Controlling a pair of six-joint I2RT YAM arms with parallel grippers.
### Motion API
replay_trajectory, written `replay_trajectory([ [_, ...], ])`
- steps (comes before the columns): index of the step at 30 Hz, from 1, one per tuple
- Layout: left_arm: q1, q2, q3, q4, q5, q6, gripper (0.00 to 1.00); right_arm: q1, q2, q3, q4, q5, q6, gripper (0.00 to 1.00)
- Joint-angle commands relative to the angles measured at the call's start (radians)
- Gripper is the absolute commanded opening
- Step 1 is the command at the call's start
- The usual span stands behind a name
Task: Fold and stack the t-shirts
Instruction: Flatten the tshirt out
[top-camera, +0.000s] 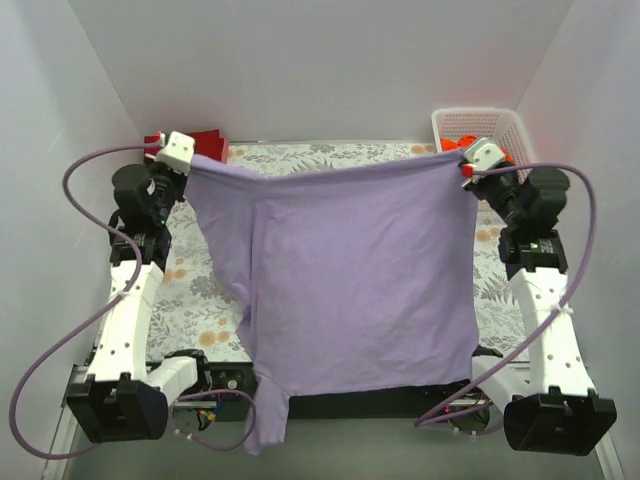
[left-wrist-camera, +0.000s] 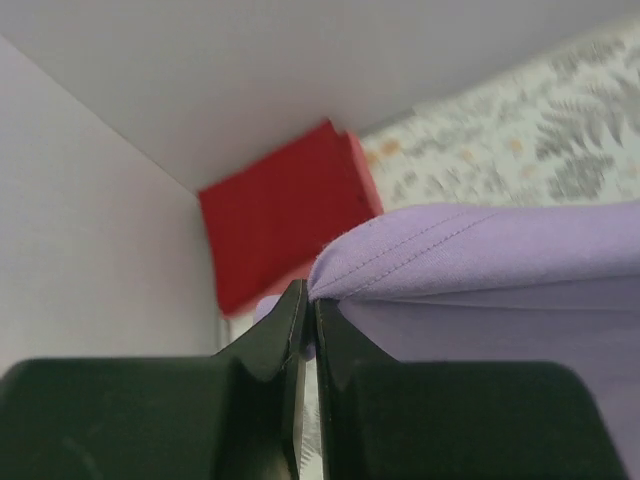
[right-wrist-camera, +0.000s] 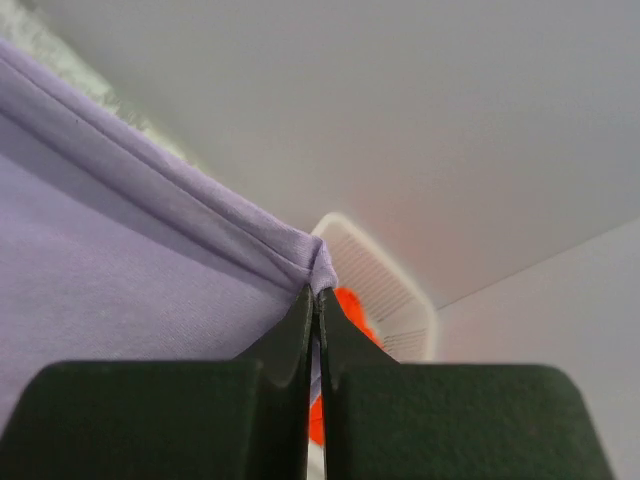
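My left fingers (left-wrist-camera: 268, 350) and right fingers (right-wrist-camera: 288, 345) pinch the lavender shirt (top-camera: 350, 270) taut between them; either thin hem grip could slip.

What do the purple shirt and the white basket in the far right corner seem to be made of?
The lavender t-shirt looks like thin, matte knit cloth: it drapes softly and has a stitched hem. The white basket looks like rigid moulded plastic, perhaps slightly glossy, judging by its even lattice wall.
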Motion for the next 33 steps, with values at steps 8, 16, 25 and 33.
replay_trajectory([
  [8, 0.001, 0.497, 0.017, 0.140, 0.088, -0.131, 0.00, 0.162, 0.387, -0.104, 0.192, 0.086, -0.180, 0.01],
  [16, -0.031, 0.907, 0.367, 0.109, 0.095, -0.145, 0.00, 0.202, 0.720, 0.074, 0.266, 0.305, -0.151, 0.01],
  [25, -0.068, 1.186, 0.810, -0.053, 0.083, -0.243, 0.43, 0.222, 0.972, 0.454, 0.058, 0.557, -0.030, 0.48],
  [33, -0.062, 0.844, 0.579, -0.191, 0.153, -0.245, 0.73, 0.224, 0.767, 0.435, -0.295, 0.421, 0.024, 0.73],
])
